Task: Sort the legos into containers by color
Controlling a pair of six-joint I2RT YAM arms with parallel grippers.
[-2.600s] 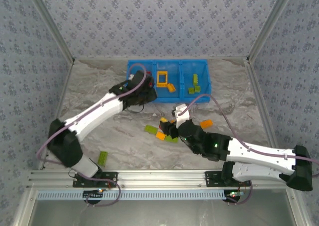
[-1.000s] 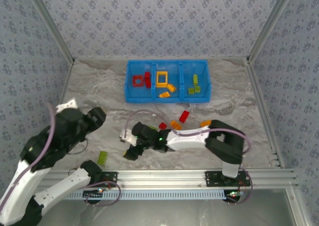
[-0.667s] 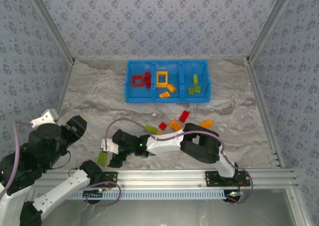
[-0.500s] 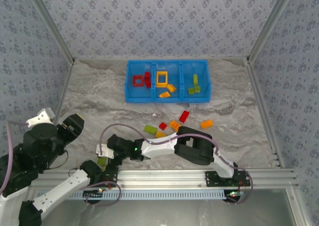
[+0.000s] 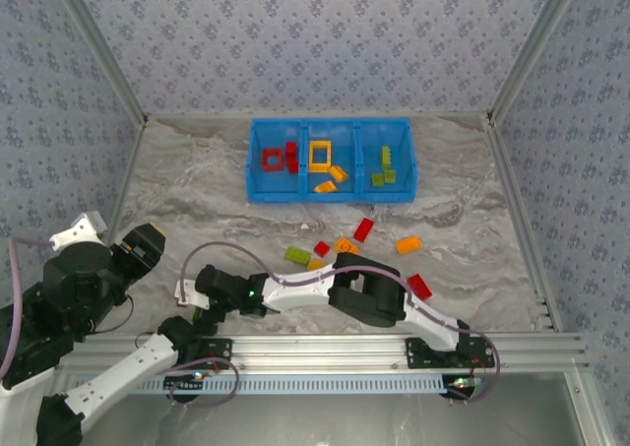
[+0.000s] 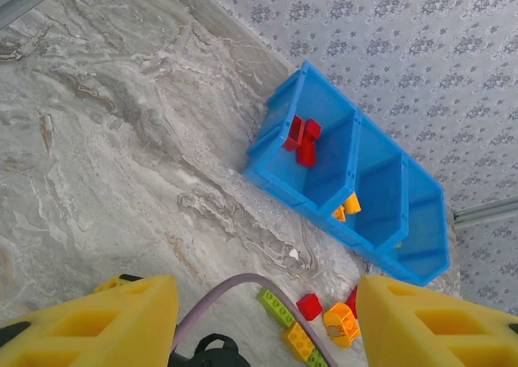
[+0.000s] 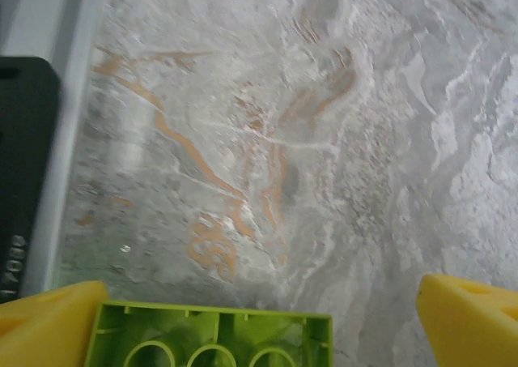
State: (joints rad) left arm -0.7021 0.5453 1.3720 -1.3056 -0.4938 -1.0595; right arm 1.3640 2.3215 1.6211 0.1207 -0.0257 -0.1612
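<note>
At the near left of the table (image 5: 187, 195), the right gripper (image 7: 255, 292) hung low over a lime green brick (image 7: 212, 334) that lay hollow side up. Its yellow fingers (image 7: 48, 312) stood wide apart, with the brick just beside one and well clear of the other. A black block (image 7: 24, 164) at that view's edge bore white figures too cropped to read. The left gripper (image 6: 263, 290), raised at the near left, had its fingers spread with nothing between them. Mid-table lay a green piece (image 5: 297, 256), an orange piece (image 5: 408, 243), a red piece (image 5: 364, 229) and others. Farthest, the blue tray (image 5: 295, 197) held red bricks (image 5: 279, 158) in its left compartment, a yellow frame (image 5: 320, 154) in the middle one and green bricks (image 5: 384, 170) in the right one.
</note>
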